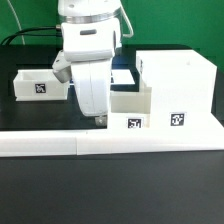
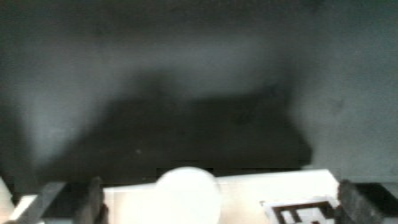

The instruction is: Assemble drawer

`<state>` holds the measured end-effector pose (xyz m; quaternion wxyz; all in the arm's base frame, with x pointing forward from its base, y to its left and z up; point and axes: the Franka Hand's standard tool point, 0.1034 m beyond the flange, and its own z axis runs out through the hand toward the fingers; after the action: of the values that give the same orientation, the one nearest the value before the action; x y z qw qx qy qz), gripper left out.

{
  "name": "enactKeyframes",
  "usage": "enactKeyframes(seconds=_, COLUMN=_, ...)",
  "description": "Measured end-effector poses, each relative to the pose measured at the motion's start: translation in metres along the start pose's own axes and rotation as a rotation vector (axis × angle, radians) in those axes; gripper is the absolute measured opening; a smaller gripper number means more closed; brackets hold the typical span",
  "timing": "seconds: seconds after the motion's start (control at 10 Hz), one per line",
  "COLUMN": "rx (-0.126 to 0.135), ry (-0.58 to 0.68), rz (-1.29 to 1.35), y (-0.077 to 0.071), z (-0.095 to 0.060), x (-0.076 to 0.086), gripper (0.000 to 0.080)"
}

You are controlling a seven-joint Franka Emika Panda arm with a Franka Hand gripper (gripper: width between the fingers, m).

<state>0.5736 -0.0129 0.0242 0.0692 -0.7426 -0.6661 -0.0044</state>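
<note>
The large white drawer case, with a marker tag on its front, stands at the exterior view's right. A smaller white drawer box with a tag sits against its left side. My gripper points down at that box's front left corner. In the wrist view my gripper is open. Its dark fingers stand either side of the knob on the drawer front with wide gaps. A round white knob and a tag show on that front. The knob is hidden in the exterior view.
A second white open box with a tag lies at the exterior view's left, behind my arm. A long white ledge runs across the middle of the black table. Black cables lie at the back left.
</note>
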Motion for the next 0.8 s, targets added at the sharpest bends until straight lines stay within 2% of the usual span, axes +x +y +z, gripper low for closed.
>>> enactKeyframes(seconds=0.3, rx=0.0, ry=0.0, rz=-0.004, y=0.0, z=0.0, x=0.0, gripper=0.0649)
enactKeyframes(seconds=0.7, rx=-0.001, ry=-0.001, rz=-0.031, y=0.021, z=-0.016, x=0.002, gripper=0.0649)
enactKeyframes(seconds=0.8, rx=0.0, ry=-0.008, rz=-0.013, y=0.022, z=-0.017, x=0.003, gripper=0.0649)
